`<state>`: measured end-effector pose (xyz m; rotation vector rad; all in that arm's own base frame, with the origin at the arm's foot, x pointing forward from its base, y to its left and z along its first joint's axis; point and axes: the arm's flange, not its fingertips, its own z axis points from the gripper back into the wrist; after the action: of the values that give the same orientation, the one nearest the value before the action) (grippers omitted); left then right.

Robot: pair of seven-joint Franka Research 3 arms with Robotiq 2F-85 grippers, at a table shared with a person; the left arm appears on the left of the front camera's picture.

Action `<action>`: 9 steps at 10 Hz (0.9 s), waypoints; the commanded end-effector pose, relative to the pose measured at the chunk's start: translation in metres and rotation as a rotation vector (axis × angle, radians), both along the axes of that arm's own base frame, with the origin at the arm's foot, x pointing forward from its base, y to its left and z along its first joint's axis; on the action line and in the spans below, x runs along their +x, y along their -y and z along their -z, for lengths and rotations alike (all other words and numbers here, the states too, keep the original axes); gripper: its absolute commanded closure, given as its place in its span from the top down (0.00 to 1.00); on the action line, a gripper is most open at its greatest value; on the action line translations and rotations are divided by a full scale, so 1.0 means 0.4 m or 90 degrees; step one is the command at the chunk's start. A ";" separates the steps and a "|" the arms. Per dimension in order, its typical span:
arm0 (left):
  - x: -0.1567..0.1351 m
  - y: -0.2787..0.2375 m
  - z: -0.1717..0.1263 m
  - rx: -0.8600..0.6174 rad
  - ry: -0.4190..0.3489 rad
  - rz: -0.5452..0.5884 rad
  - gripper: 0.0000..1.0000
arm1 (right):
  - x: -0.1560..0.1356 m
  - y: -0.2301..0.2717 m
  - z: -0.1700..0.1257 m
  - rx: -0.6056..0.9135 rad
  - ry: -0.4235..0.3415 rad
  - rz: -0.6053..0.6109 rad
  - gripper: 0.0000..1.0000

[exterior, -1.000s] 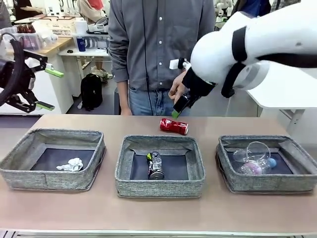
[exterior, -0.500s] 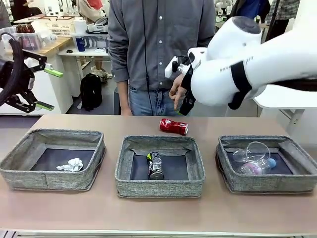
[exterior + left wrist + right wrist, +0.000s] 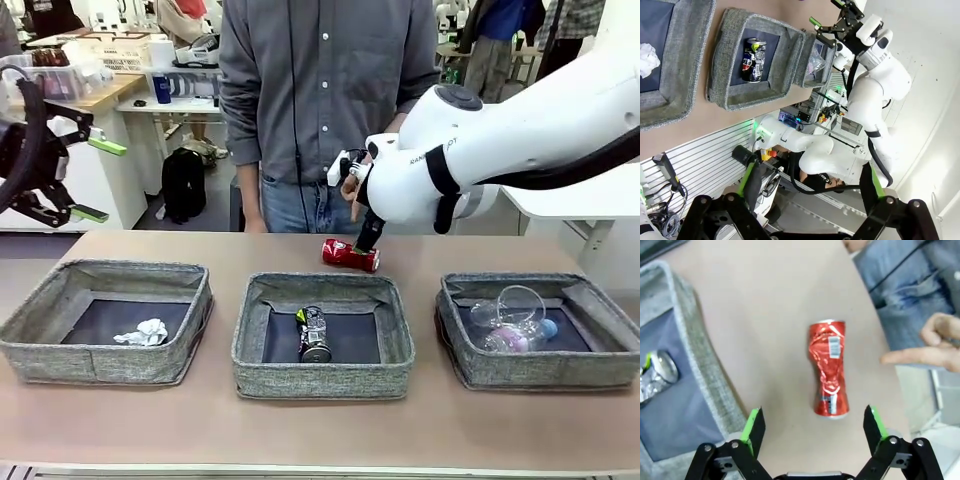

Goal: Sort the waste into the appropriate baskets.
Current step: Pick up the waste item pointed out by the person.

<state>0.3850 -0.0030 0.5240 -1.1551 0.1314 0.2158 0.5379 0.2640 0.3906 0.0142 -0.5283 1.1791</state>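
Note:
A red crushed can (image 3: 350, 255) lies on the table behind the middle basket (image 3: 322, 380). My right gripper (image 3: 364, 238) hangs open just above its right end. In the right wrist view the can (image 3: 830, 369) lies lengthwise ahead of the open right gripper (image 3: 814, 426), not touching either finger. A dark crushed can (image 3: 314, 333) rests in the middle basket. Crumpled white paper (image 3: 142, 332) lies in the left basket (image 3: 60, 365). A clear cup and a blue-capped bottle (image 3: 515, 328) lie in the right basket (image 3: 540, 372). My left gripper (image 3: 95, 180) is held open and empty at the far left, above table height.
A person stands at the far edge of the table. Their hand (image 3: 932, 342) hangs just beyond the red can with a finger pointing toward it. In the left wrist view the baskets (image 3: 755, 90) lie far below the open left gripper (image 3: 810, 180).
My right arm has swung down, bringing its gripper from beside the person's hand to just above the red can. The left arm has not moved.

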 end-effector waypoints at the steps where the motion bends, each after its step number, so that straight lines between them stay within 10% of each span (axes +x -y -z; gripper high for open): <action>1: -0.001 0.001 -0.005 -0.006 0.005 -0.004 1.00 | 0.039 0.011 -0.014 0.024 -0.031 0.002 1.00; 9: -0.001 0.001 -0.005 -0.006 0.005 -0.004 1.00 | 0.165 0.014 0.139 0.047 -0.114 0.054 1.00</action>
<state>0.3850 -0.0030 0.5241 -1.1551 0.1313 0.2157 0.5994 0.2575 0.3311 0.1362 -0.3988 1.0946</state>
